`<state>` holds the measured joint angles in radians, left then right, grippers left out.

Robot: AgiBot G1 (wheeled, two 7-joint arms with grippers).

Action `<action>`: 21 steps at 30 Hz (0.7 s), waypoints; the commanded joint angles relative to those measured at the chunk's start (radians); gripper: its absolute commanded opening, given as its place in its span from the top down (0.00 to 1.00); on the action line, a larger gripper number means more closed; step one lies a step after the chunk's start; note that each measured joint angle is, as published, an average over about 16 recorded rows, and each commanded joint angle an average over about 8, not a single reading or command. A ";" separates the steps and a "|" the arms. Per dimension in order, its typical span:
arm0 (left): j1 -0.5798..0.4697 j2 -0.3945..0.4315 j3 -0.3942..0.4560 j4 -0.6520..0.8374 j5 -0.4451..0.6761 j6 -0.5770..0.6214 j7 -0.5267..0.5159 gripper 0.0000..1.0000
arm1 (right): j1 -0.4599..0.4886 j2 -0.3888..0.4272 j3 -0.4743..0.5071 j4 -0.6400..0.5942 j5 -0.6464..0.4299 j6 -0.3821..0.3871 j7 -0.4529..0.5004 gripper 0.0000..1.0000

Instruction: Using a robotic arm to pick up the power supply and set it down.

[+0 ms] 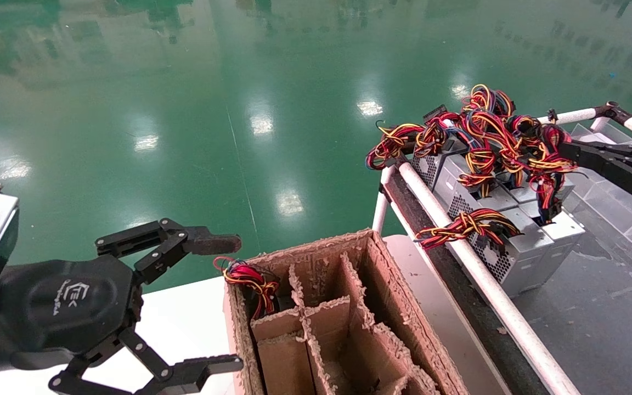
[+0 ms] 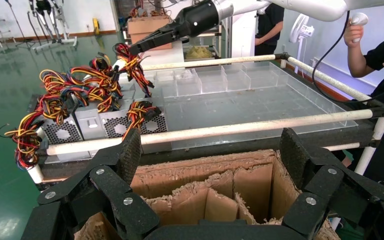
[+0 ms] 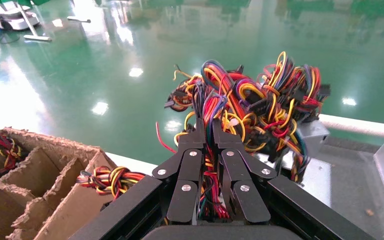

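Glossy green factory floor stretches behind the work area, mirroring the ceiling lights. Nearest the robot, the left gripper (image 1: 223, 299) hangs with its fingers spread wide and nothing between them, parked beside the divided cardboard box (image 1: 349, 307), likely keeping out of the way. One compartment of that box already holds a red wire bundle (image 1: 247, 277). Beyond it, a cart with white rails (image 1: 458, 241) carries a cluster of grey power supplies, packed side by side. Farther still, the right gripper (image 3: 209, 131) has its fingers pinched together on the looped wire bundle (image 3: 250, 100), probably because the cable offers an easier hold than the smooth metal case. The power supply (image 1: 513, 192) itself sits just below that gripper among its neighbours on the cart, apparently just set down.
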<state>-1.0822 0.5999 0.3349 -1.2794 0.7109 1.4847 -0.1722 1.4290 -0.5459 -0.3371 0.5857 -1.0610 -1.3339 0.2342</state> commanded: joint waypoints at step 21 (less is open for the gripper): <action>0.002 0.002 -0.006 0.000 0.004 0.002 -0.003 0.00 | 0.087 0.019 0.054 -0.135 0.068 -0.072 -0.092 0.00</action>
<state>-1.0807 0.6020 0.3293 -1.2796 0.7146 1.4869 -0.1750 1.5082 -0.5315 -0.2949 0.4701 -1.0052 -1.4081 0.1532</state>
